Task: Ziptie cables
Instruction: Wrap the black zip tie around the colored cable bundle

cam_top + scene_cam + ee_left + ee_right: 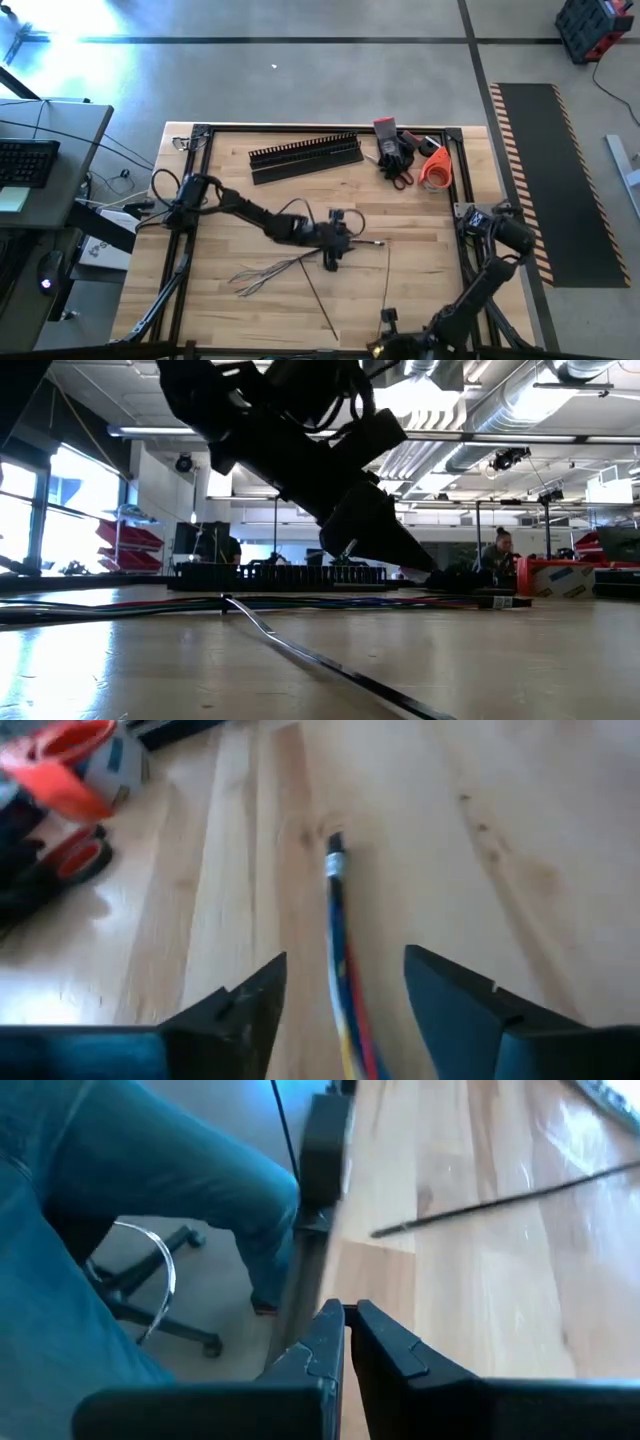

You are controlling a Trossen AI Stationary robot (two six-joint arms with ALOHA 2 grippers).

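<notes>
The cables (300, 262) lie flat on the wooden table as a thin bundle of coloured wires, fanned out toward the left and gathered at their right end (335, 850). My left gripper (355, 242) is low over that gathered end. It is open, and in the left wrist view (345, 956) one finger stands on each side of the bundle (340, 950). The low view shows the bundle (300, 602) running level under the arm. My right gripper (348, 1312) is moving, shut on a zip tie, at the table's near edge (387, 320).
One thin black zip tie lies on the near half of the table; my right gripper holds another. At the far edge are a black slotted duct (305, 152), a flat strip (305, 172), red-handled scissors (400, 178) and an orange tape dispenser (435, 165). A person's legs (150, 1180) and a chair stand beyond the near edge.
</notes>
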